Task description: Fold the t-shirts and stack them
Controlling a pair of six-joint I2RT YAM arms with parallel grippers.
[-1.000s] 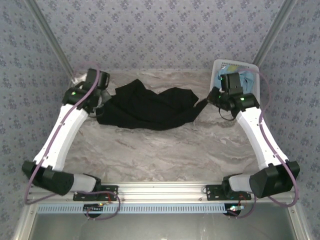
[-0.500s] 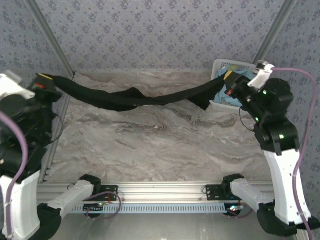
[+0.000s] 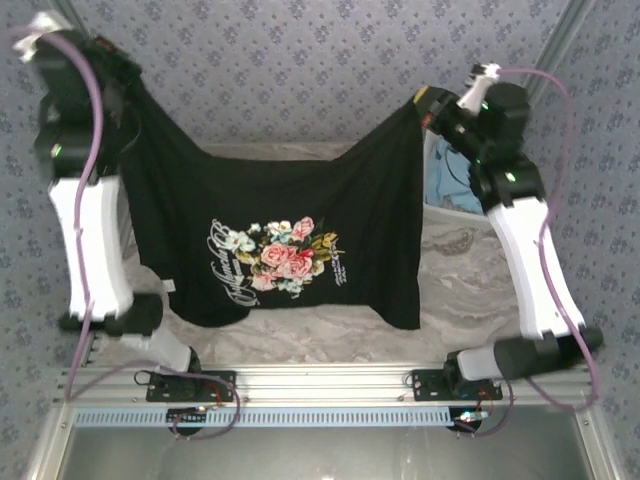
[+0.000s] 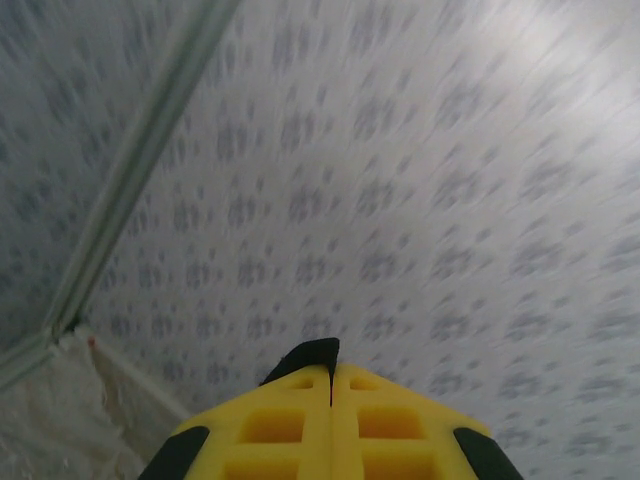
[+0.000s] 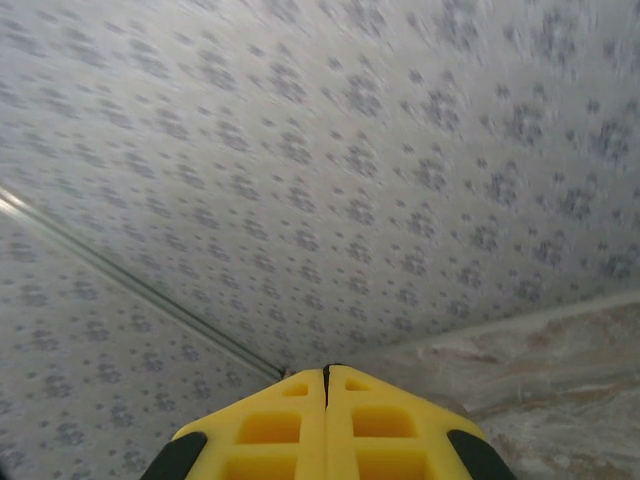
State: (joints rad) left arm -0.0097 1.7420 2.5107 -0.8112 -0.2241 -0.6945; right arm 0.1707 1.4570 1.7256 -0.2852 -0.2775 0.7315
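Black t-shirt (image 3: 290, 230) spread out in the air above the table (image 3: 470, 270), front toward the top camera; pink-and-white rose print (image 3: 285, 255) sits a little left of its middle, with pale lettering around it; top edge sags in a shallow curve between two raised corners; lower hem hangs down near the front of the table, and whether it touches the surface cannot be told. Upper left corner of the shirt ends at the left gripper (image 3: 122, 72), held high by the left wall; upper right corner ends at the right gripper (image 3: 427, 101), held high on the right; so the shirt hangs below and between both. In the left wrist view the left gripper (image 4: 331, 375) has its yellow fingers (image 4: 280, 425) pressed together, a sliver of black cloth (image 4: 305, 355) pinched at the tip; in the right wrist view the right gripper (image 5: 326, 375) has its yellow fingers (image 5: 385, 425) closed flat on each other, the cloth too small to make out there, though the top view shows the corner caught at its tip. Light blue t-shirt (image 3: 452, 185) lies bunched in the white basket (image 3: 450, 208) at the far right of the table, just behind the black shirt's right edge and below the right gripper; patterned wall (image 3: 300, 70) behind all.
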